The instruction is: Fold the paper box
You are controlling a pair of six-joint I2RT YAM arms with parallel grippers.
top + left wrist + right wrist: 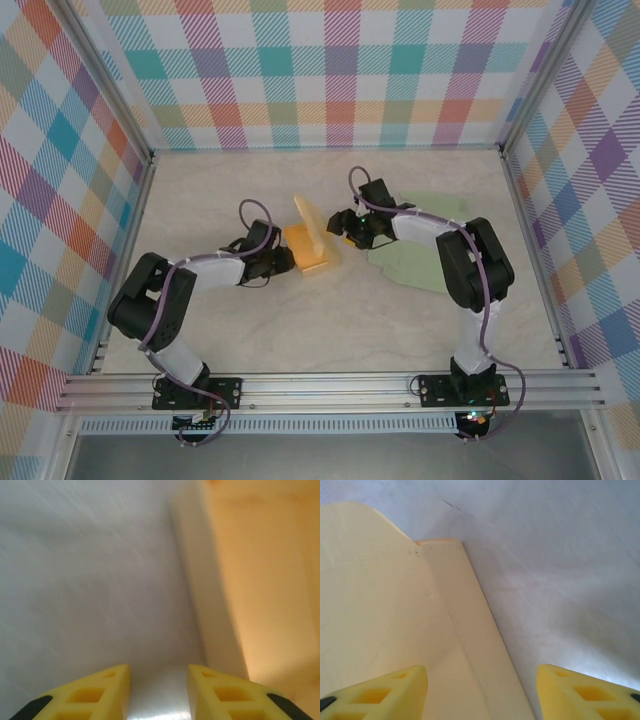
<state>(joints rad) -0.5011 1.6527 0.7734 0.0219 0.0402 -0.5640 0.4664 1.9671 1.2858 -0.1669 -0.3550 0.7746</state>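
The paper box (312, 252) is yellow-orange card lying mid-table, with one flap standing up along its right side. My left gripper (283, 258) is at the box's left side. In the left wrist view the left gripper (159, 672) is open, bare table shows between its fingers, and the box wall (265, 580) rises just to the right. My right gripper (343, 230) is at the box's right side. In the right wrist view the right gripper (482, 672) stands part open over a cream panel of the box (385, 605), whose edge runs between the fingers.
Flat pale green card sheets (412, 262) lie on the table under and beside the right arm. Checked walls close in the table at the back and both sides. A metal rail (330, 388) runs along the near edge by the arm bases.
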